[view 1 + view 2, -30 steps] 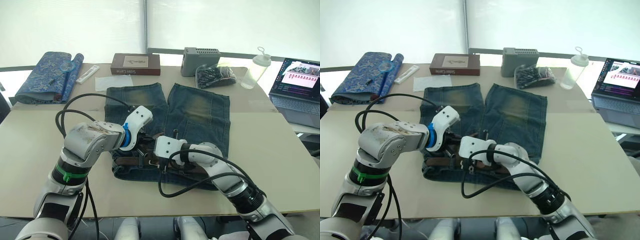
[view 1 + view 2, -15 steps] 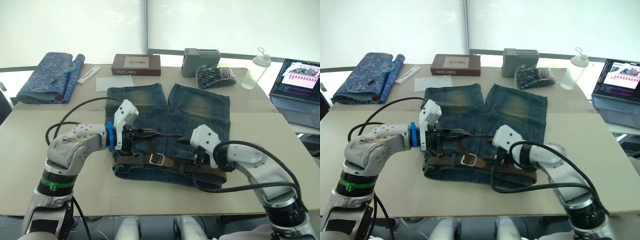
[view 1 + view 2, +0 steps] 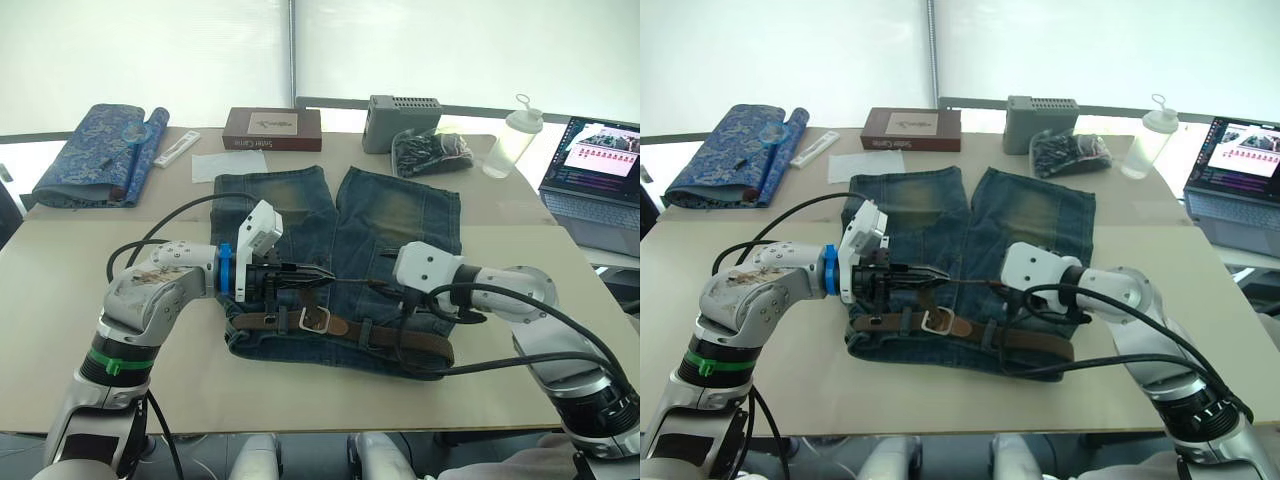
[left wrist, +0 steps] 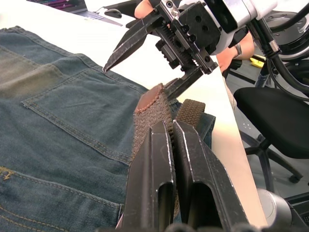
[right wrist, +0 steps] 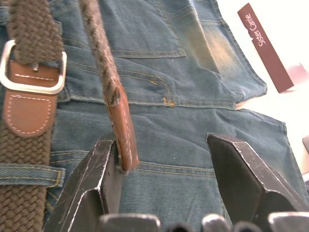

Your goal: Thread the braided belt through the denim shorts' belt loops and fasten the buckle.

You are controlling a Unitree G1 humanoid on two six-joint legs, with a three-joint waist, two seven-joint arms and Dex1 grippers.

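The denim shorts lie flat on the table, waistband toward me. The braided belt runs along the waistband under a belt loop, and the strap passes through the silver buckle. The belt's tail rises off the shorts. My left gripper is shut on that tail just behind its leather tip. My right gripper faces it from the right, open, with the leather tip beside one finger and the other finger well apart.
Along the table's far side are a blue patterned fabric roll, a brown book, a grey box, a black bag and a clear bottle. A laptop sits at the right edge.
My right gripper has lifted off the waistband and swung up to the belt's tail. The left gripper, still holding the tail, has shifted slightly right toward it.
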